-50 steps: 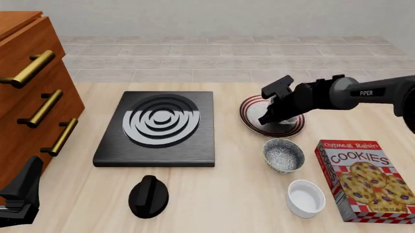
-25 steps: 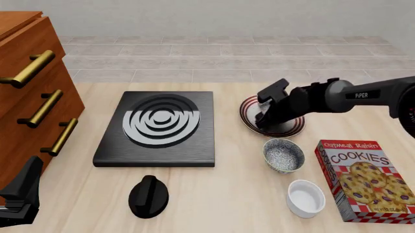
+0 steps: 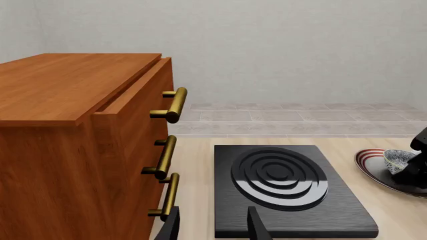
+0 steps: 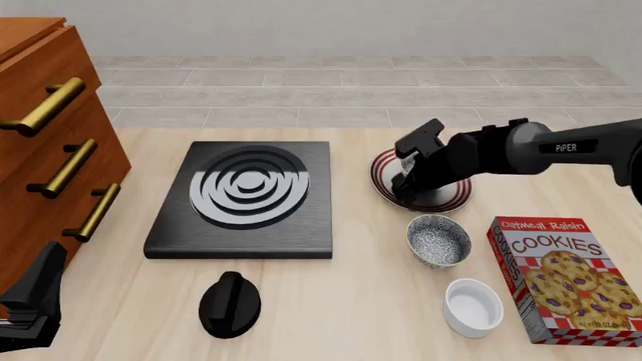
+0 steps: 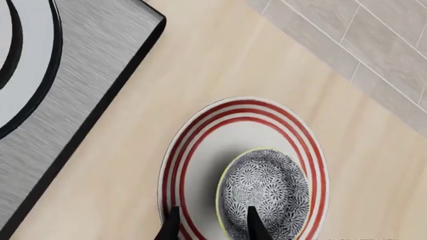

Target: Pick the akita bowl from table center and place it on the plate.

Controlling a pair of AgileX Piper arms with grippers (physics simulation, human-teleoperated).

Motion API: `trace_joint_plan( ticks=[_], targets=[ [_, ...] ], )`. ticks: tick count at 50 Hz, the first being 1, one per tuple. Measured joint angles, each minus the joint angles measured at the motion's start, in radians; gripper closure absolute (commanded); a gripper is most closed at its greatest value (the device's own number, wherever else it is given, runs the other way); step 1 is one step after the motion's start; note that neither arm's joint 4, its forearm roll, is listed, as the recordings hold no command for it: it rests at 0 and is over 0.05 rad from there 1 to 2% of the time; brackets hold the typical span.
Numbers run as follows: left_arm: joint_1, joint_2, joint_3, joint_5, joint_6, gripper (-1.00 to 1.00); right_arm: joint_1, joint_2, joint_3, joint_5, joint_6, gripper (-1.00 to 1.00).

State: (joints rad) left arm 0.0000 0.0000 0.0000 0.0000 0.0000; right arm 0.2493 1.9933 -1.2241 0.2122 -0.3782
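The akita bowl (image 5: 265, 197), grey-white speckled inside, sits on the plate (image 5: 193, 145), a white dish with dark-red rim stripes. My right gripper (image 5: 212, 211) is open and straddles the bowl's rim, one finger inside the bowl and one outside over the plate. In the front view the right gripper (image 4: 407, 179) hangs over the plate (image 4: 458, 200) and hides most of the bowl. The left wrist view shows the bowl (image 3: 399, 160) resting on the plate (image 3: 369, 162). My left gripper (image 3: 213, 214) is open and empty at the table's near left corner (image 4: 30, 301).
A second speckled bowl (image 4: 438, 241) stands just in front of the plate, with a plain white bowl (image 4: 473, 307) nearer still. A cookie box (image 4: 567, 280) lies at the right. A black stove slab (image 4: 246, 197), a black knob (image 4: 230, 303) and a wooden drawer unit (image 4: 50, 135) are at the left.
The right gripper has moved a little left and down over the plate. The left arm has not moved.
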Motion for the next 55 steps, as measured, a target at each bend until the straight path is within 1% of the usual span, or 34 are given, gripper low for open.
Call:
trace_joint_plan(
  ticks=[17,30,42,55],
  targets=[
    [0.000,0.000,0.000,0.000,0.000,-1.00,0.016,-0.089,0.054,-0.007,-0.024,-1.00],
    [0.000,0.000,0.000,0.000,0.000,-1.00,0.044,-0.190,0.136,-0.033,-0.010,-1.00],
    [0.000,0.000,0.000,0.000,0.000,-1.00,0.070,-0.331,0.263,-0.095,0.021,-1.00],
    [0.000,0.000,0.000,0.000,0.000,-1.00,0.090,-0.519,0.431,-0.186,0.076,-1.00]
  ],
)
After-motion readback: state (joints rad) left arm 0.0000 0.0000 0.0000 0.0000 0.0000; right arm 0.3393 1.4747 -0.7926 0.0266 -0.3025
